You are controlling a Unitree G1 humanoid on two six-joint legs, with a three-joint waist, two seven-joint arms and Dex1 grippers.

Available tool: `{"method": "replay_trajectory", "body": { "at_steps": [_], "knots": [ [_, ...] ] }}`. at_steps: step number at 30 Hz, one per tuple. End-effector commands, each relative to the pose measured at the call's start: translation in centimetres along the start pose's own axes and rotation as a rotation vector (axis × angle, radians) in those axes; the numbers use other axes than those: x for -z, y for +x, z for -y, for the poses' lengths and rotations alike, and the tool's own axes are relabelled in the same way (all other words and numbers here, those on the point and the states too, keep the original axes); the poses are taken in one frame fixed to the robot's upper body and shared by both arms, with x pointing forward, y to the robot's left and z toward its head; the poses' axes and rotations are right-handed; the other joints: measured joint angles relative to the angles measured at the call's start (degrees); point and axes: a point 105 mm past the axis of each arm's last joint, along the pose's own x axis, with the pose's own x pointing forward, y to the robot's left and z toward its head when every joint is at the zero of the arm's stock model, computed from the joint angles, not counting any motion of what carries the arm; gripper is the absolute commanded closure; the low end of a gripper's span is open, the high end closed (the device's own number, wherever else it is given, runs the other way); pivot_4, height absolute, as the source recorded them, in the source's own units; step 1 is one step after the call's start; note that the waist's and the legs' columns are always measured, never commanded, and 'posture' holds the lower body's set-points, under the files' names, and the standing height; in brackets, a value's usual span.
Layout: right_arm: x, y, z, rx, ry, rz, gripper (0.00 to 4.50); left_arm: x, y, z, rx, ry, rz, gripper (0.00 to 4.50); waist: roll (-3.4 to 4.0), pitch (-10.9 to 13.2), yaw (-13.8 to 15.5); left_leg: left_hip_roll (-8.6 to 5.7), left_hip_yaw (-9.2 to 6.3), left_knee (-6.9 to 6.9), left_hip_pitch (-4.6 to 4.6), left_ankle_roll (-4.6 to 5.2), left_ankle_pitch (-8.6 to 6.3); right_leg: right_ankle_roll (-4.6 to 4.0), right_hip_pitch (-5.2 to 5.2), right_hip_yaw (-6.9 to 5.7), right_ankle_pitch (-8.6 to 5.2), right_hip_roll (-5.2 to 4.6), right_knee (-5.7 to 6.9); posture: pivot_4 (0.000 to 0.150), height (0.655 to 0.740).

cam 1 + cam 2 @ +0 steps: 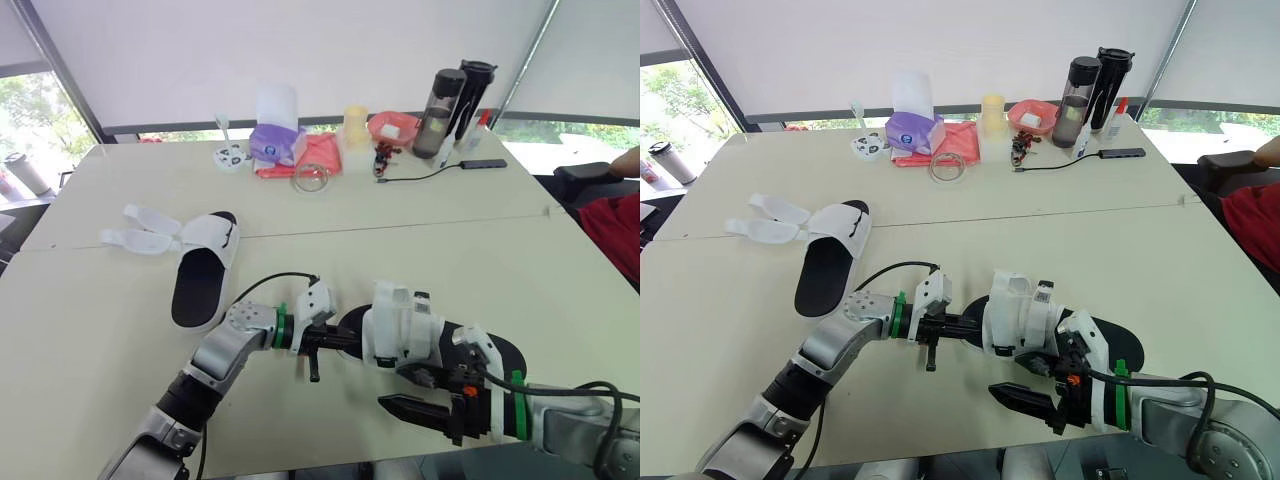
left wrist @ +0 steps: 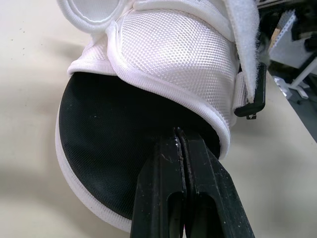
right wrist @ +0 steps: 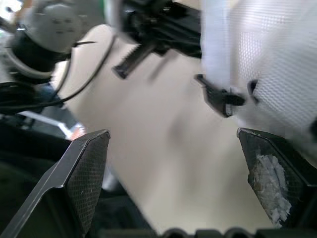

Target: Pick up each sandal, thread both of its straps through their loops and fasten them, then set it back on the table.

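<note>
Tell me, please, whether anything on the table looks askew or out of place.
The far sandal lies with both white straps splayed open across the table, unfastened. Nothing looks spilled or damaged.

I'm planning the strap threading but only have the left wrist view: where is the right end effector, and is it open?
Observer: The right end effector is open, its fingers spread wide beside the black-soled sandal with a white mesh upper, holding nothing.
Operator: And the other sandal?
Observer: The second black-soled sandal with white straps lies on the cream table, farther off on the robot's left, both straps unfastened and spread flat.
Operator: Anyone nearby?
Observer: A person in red clothing is at the table's right edge.
</note>
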Motion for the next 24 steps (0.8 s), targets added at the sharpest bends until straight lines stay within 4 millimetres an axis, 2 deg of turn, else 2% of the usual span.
{"method": "replay_trajectory", "body": {
  "at_steps": [1, 5, 9, 13, 17, 24],
  "knots": [
    [-0.7, 0.2, 0.2, 0.022, -0.021, 0.044, 0.08, 0.8, 0.1, 0.4, 0.018, -0.027, -0.030, 4.50, 0.00, 0.0, 0.0, 0.00, 0.00, 0.01, 0.00, 0.00, 0.00, 0.00, 0.00, 0.00, 0.00, 0.00, 0.01, 0.150, 0.7400],
    [-1.0, 0.3, 0.3, 0.025, -0.015, 0.079, 0.08, 0.8, 0.1, 0.3, 0.013, -0.027, -0.030, 4.50, 0.00, 0.0, 0.0, 0.00, 0.00, 0.03, 0.00, 0.00, 0.00, 0.00, 0.01, 0.00, 0.00, 0.00, 0.02, 0.150, 0.7400],
    [-2.5, 0.2, 0.0, 0.001, 0.020, 0.175, 0.08, 0.8, 0.1, 0.2, 0.008, -0.029, -0.030, 4.50, 0.02, 0.0, -0.1, 0.01, 0.00, 0.03, 0.01, 0.01, 0.00, 0.00, 0.01, 0.00, 0.00, 0.00, 0.03, 0.150, 0.7400],
    [-2.3, 0.3, 0.2, 0.023, 0.049, 0.179, 0.08, 0.8, 0.1, 0.2, 0.004, -0.031, -0.029, 4.50, 0.07, 0.1, -0.1, 0.01, 0.00, 0.05, 0.02, 0.01, 0.01, -0.02, 0.01, 0.01, 0.02, 0.01, 0.08, 0.150, 0.7400],
    [-3.1, 0.4, 0.3, 0.026, 0.129, 0.277, 0.08, 0.8, 0.2, 0.2, 0.002, -0.033, -0.026, 4.50, 0.08, 0.1, -0.1, 0.04, 0.00, 0.04, 0.04, 0.01, 0.01, -0.02, 0.00, 0.01, 0.02, 0.05, 0.10, 0.150, 0.7400],
    [-3.2, 0.6, 0.8, 0.060, 0.193, 0.338, 0.08, 0.8, 0.2, 0.1, -0.001, -0.033, -0.027, 4.50, 0.14, 0.1, -0.1, 0.05, 0.01, 0.04, 0.07, 0.02, 0.01, -0.04, 0.01, 0.03, 0.03, 0.05, 0.13, 0.150, 0.7400]
  ]
}}
